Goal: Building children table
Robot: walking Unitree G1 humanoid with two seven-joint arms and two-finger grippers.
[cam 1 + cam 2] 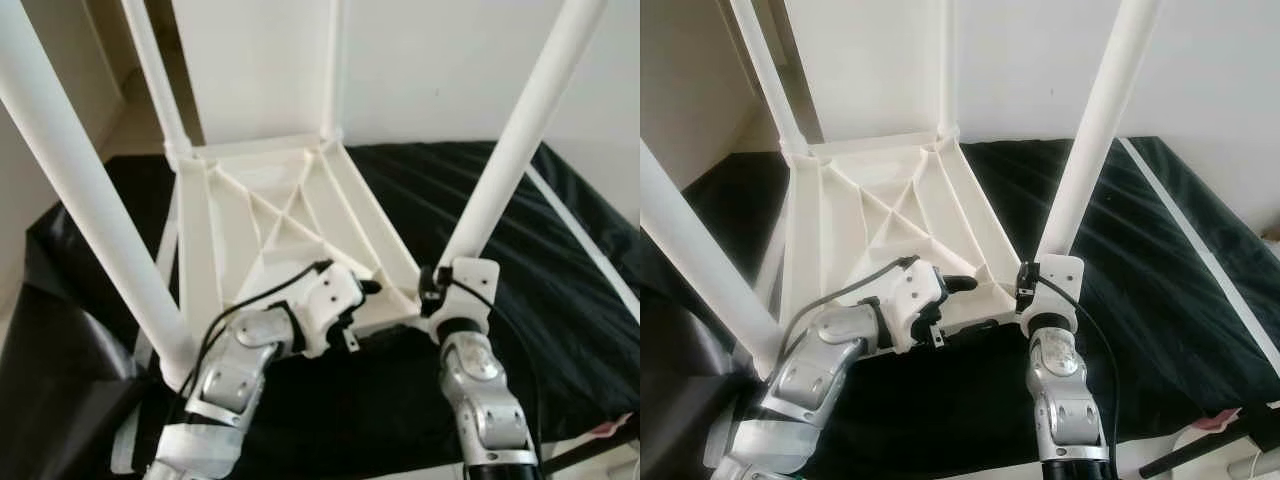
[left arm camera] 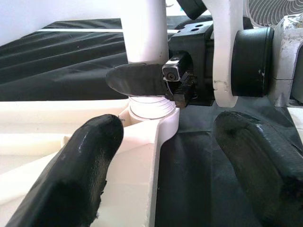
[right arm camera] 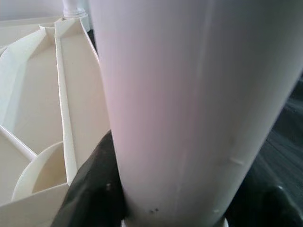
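A white plastic table (image 1: 290, 215) lies upside down on a black cloth, with its legs pointing up. My right gripper (image 1: 440, 276) is shut on the base of the near right leg (image 1: 510, 150), just above its corner socket. In the right wrist view that leg (image 3: 189, 104) is very close, with a black finger (image 3: 92, 189) pressed against it. My left gripper (image 1: 362, 310) is open at the table's near edge, beside the same corner. One of its fingers (image 2: 90, 165) is over the ribbed underside and the other is over the cloth. The socket (image 2: 154, 116) lies between them.
The near left leg (image 1: 90, 200) rises steeply close to my left arm, and two far legs (image 1: 155, 80) stand at the back. The black cloth (image 1: 560, 260) covers the surface, and a white strip (image 1: 585, 240) lies on it to the right. A wall stands behind.
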